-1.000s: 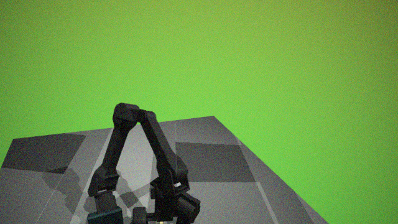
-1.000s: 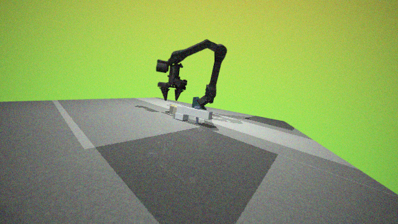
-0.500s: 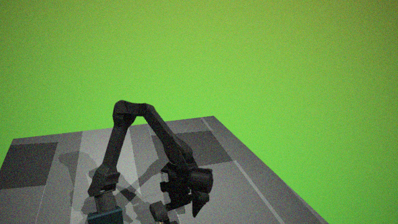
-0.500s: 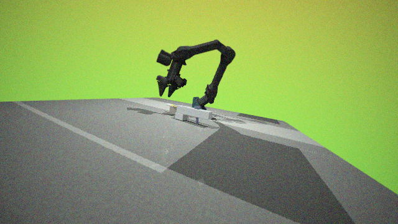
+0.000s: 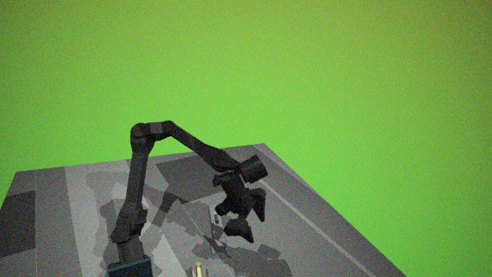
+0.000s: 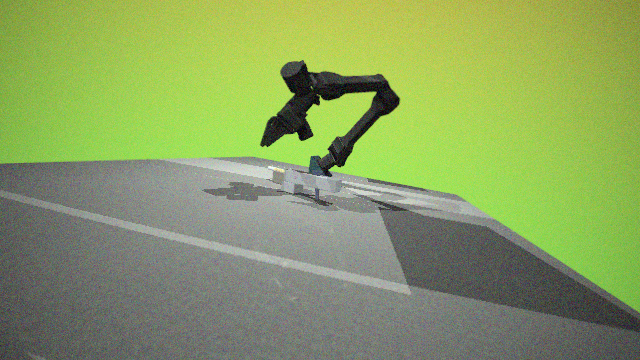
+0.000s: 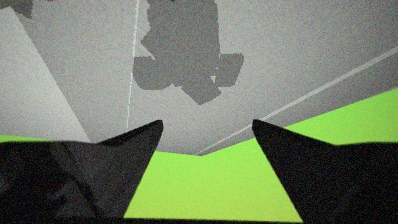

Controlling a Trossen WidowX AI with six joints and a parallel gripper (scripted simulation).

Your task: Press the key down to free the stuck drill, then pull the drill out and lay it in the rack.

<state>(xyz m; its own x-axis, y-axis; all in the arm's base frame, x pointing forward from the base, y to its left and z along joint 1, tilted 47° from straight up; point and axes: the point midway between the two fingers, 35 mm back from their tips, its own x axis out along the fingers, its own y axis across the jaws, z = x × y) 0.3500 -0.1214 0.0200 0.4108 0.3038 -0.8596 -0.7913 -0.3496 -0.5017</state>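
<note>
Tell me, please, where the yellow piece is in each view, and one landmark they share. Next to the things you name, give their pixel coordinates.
Top: yellow piece (image 5: 198, 270) (image 6: 278, 170) at the bottom edge, left of centre.
Exterior: near the middle, slightly left.
Wrist: not in it.
Shared landmark: the open black gripper (image 5: 257, 231) (image 6: 265, 145) (image 7: 207, 123).

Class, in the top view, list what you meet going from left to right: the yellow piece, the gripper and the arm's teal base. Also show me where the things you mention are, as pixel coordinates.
The arm's teal base (image 5: 145, 263) (image 6: 315, 163) → the yellow piece (image 5: 198, 269) (image 6: 278, 170) → the open gripper (image 5: 257, 231) (image 6: 265, 145) (image 7: 207, 123).
</note>
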